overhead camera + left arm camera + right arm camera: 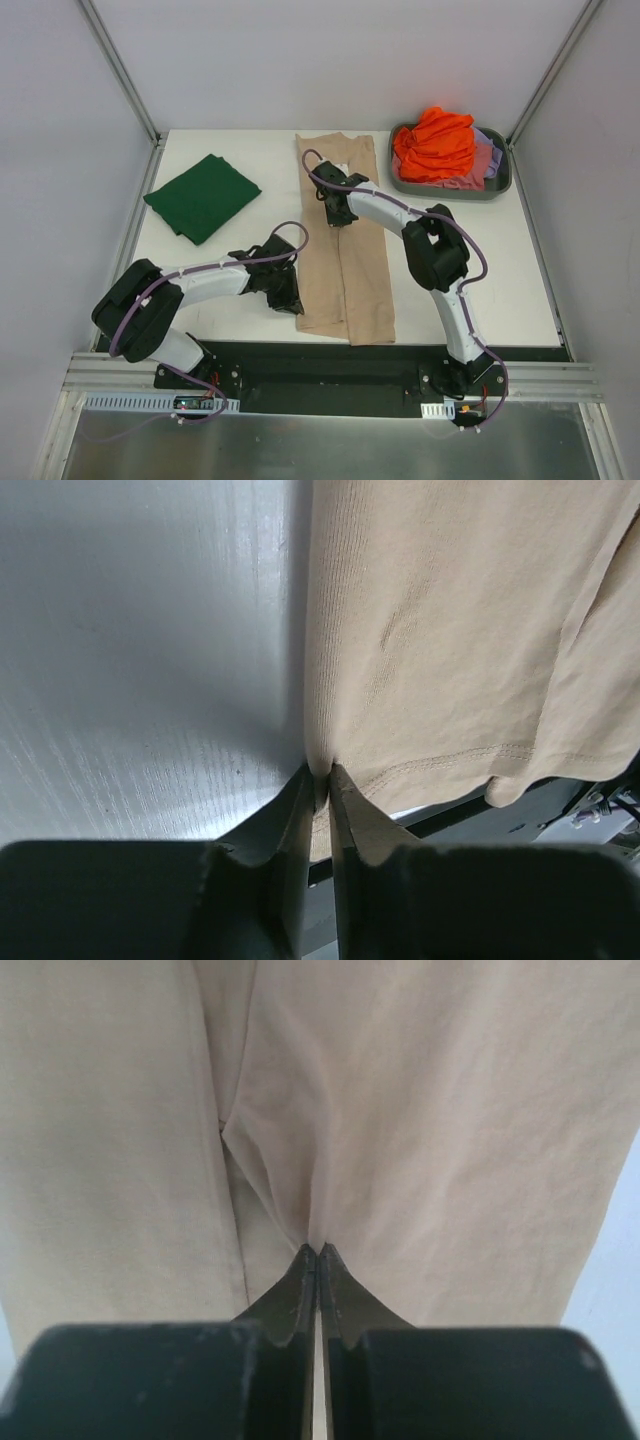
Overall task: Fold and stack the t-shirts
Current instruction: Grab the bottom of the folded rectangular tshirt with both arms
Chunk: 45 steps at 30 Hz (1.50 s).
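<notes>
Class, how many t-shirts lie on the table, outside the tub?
2: green t-shirt, folded, far left; beige t-shirt, mid-table, held by left gripper and right gripper. The tub holds others.

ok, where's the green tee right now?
In the top view, the dark green t-shirt lies folded on the left side of the table, toward the far edge, apart from the beige t-shirt at centre.

A robotics lab test cell: plain white panel walls [330, 60] enclose the white rectangular tabletop [500, 260] on three sides; a slotted aluminium rail [550, 378] runs along its near edge.
</notes>
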{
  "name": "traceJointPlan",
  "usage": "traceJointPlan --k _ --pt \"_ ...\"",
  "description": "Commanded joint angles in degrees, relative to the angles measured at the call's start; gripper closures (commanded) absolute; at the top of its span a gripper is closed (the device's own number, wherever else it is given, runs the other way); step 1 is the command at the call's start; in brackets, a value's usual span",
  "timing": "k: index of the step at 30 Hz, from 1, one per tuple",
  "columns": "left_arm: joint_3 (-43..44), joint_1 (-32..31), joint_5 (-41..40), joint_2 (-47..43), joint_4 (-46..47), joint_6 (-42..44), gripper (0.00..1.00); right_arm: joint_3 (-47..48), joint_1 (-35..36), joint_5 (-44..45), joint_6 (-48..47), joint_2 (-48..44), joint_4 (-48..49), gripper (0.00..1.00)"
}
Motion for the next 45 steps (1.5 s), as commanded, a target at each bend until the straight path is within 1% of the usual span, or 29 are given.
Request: traceJointPlan --k 1,3,6,11,12,15,16,18,19,20,22,24,28,30,31,33,37,40,45 --pt "-3.54 -0.93 -3.93 0.15 -5.86 0.62 0.92 3.18 -0.35 1.5 3.06 -1.3 -1.38 0.99" --pt "-3.98 -1.01 -4.2 -0.2 -6.21 0.7 0.94 3.44 -0.44 0.1 4.21 -2.18 -1.38 0.99" --pt "-4.42 -1.19 -4.37 -0.38 -6.39 0.62 0.94 5.01 -0.35 -1.93 5.18 -2.45 -1.3 0.99" --pt "-4.16 -1.54 -4.28 0.24 -6.57 0.53 0.94 7.57 -0.61 -3.33 6.41 -0.26 -2.44 0.99" --pt "-4.25 -1.63 -4.28 0.15 -6.57 0.44 0.94 7.66 -0.7 -3.95 6.41 0.18 -2.53 0.98" --pt "-4.34 -1.72 -4.46 0.15 -6.57 0.09 0.93 7.22 -0.61 -5.0 5.36 0.8 -3.84 0.89" --pt "-4.34 -1.72 -4.46 0.15 -6.74 0.09 0.93 6.61 -0.7 -5.62 4.22 0.54 -3.85 0.82" --pt "-4.25 -1.72 -4.37 0.24 -6.65 0.17 0.92 4.68 -0.7 -7.19 2.29 -0.86 -3.85 0.72" --pt "-4.16 -1.72 -4.29 0.32 -6.65 0.26 0.92 3.63 -0.61 -8.34 1.15 -1.74 -3.85 0.63" --pt "-4.16 -1.81 -4.11 0.33 -6.65 0.35 0.92 2.57 -0.53 -9.22 0.18 -3.05 -3.85 0.61" --pt "-4.25 -1.81 -4.02 0.24 -6.83 0.44 0.92 -0.76 -0.26 -10.62 -2.54 -7.0 -3.23 0.59" --pt "-4.25 -1.81 -4.11 0.15 -6.83 0.44 0.92 -4.97 0.09 -12.29 -4.48 -11.57 -2.27 0.53" --pt "-4.25 -1.72 -4.46 -0.11 -7.09 0.35 0.9 -17.27 1.05 -16.95 -7.21 -21.85 2.38 0.47" --pt "-4.16 -1.81 -4.72 -0.46 -7.18 0.35 0.88 -24.47 2.37 -18.54 -8.35 -26.95 3.89 0.47" --pt "-4.16 -1.72 -4.55 -0.55 -7.18 0.35 0.88 -27.47 3.33 -20.98 -8.36 -29.58 4.32 0.47" --pt "-3.99 -1.81 -4.37 -0.82 -7.18 0.44 0.88 -33.89 5.7 -22.93 -8.36 -34.25 4.59 0.47" --pt "-3.81 -1.81 -4.46 -0.99 -7.18 0.53 0.88 -44.96 10.45 -25.92 -3.18 -40.41 6.69 0.47" --pt "-3.72 -1.81 -4.64 -0.82 -7.27 0.62 0.88 -47.88 14.23 -27.06 -1.15 -41.83 6.62 0.49" --pt "-3.63 -1.81 -4.55 -0.55 -7.45 0.88 0.89 -48.15 19.59 -25.32 0.17 -40.34 3.98 0.51"
